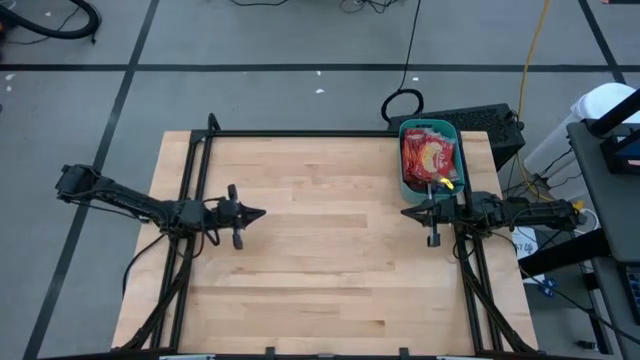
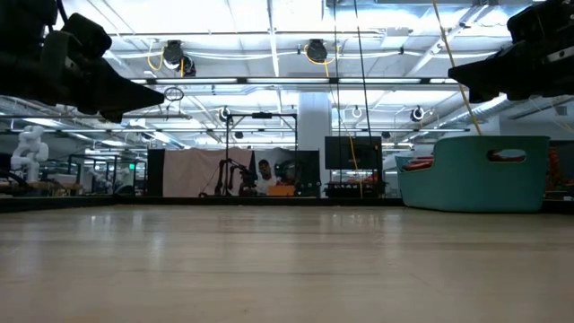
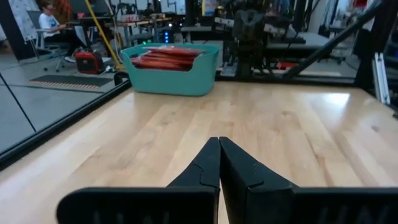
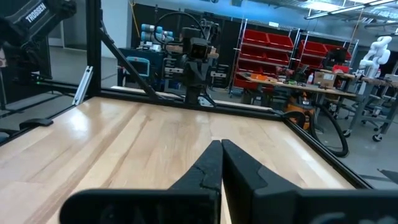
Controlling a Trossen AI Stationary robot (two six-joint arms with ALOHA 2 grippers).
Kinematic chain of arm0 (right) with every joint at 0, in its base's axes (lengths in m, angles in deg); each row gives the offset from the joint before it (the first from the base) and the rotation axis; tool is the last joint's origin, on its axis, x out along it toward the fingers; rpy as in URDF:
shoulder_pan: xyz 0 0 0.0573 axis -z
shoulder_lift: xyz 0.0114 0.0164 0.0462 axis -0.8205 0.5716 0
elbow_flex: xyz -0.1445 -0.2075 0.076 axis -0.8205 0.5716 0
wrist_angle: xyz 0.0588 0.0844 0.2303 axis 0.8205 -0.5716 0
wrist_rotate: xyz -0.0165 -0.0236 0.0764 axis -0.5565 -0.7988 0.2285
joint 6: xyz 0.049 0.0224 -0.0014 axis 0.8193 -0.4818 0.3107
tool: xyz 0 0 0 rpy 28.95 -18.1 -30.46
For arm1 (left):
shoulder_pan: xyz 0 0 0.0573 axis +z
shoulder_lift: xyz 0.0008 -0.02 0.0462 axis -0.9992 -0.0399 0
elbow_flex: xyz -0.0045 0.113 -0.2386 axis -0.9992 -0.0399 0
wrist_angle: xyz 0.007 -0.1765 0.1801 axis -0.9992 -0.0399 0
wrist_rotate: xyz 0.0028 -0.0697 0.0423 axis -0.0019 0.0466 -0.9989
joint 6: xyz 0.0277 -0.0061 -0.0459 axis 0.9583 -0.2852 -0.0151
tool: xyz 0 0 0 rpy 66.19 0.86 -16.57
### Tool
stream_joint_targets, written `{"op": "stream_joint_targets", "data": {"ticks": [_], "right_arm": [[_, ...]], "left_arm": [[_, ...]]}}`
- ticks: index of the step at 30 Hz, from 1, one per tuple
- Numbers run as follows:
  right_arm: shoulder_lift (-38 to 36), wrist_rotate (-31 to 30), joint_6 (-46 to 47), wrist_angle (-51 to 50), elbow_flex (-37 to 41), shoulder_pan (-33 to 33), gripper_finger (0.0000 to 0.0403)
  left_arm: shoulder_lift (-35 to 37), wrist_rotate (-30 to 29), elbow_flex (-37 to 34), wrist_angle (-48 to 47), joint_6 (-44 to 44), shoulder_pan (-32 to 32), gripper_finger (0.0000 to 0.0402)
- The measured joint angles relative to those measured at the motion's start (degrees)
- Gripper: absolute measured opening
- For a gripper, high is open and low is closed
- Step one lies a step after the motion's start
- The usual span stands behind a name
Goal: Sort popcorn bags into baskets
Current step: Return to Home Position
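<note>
A: Where are the popcorn bags [image 1: 428, 155] at this moment?

B: All the bags I can see lie inside the teal basket [image 1: 403, 172]. They make a red heap that reaches about to its rim. The basket stands on the far right part of the tabletop [image 1: 320, 270], close to the back edge.

A: And the right gripper [image 1: 405, 211]?

B: It hangs above the wood, just beside the nearer short end of the basket, and it points toward the middle of the tabletop. Its fingers [image 4: 205, 165] are pressed together and hold nothing.

A: What about the left gripper [image 1: 260, 212]?

B: It is over the left half, well apart from the basket, and it points toward the right arm. Its fingers [image 3: 202, 168] are also closed and empty; in the left wrist view the two tips meet in one point.

A: Does the low view tell more?

B: A little. The basket sits flat on the right side there, and both arms are raised clearly above the wood.
</note>
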Motion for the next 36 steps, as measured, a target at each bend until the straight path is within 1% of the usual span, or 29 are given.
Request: {"op": "stream_joint_targets", "data": {"ticks": [5, 8, 14, 20, 26, 36], "right_arm": [[0.0, 0.0, 0.0, 0.1, 0.0, 0.0, 0.0000], [0.0, 0.0, 0.0, 0.1, 0.0, 0.0, 0.0000], [0.0, 0.0, 0.0, 0.1, 0.0, 0.0, 0.0000], [0.0, 0.0, 0.0, 0.2, 0.0, 0.0, 0.0000], [0.0, 0.0, 0.0, 0.2, 0.0, 0.0, 0.0000], [0.0, 0.0, 0.0, 0.2, 0.0, 0.0, 0.0000]], "left_arm": [[3.5, 0.1, 0.0, -2.4, 2.2, 0.0, 0.0003], [7.4, 0.1, 0.0, -4.5, 2.7, 0.0, 0.0003], [16.7, 1.7, 0.0, -12.7, 3.9, 0.0, 0.0003], [24.1, 6.6, 0.0, -17.8, 5.7, 0.9, 0.0003], [29.9, 10.6, 0.0, -22.1, 7.1, 3.0, 0.0003], [37.8, 16.3, 0.0, -30.8, 7.0, 9.4, 0.0003]]}}
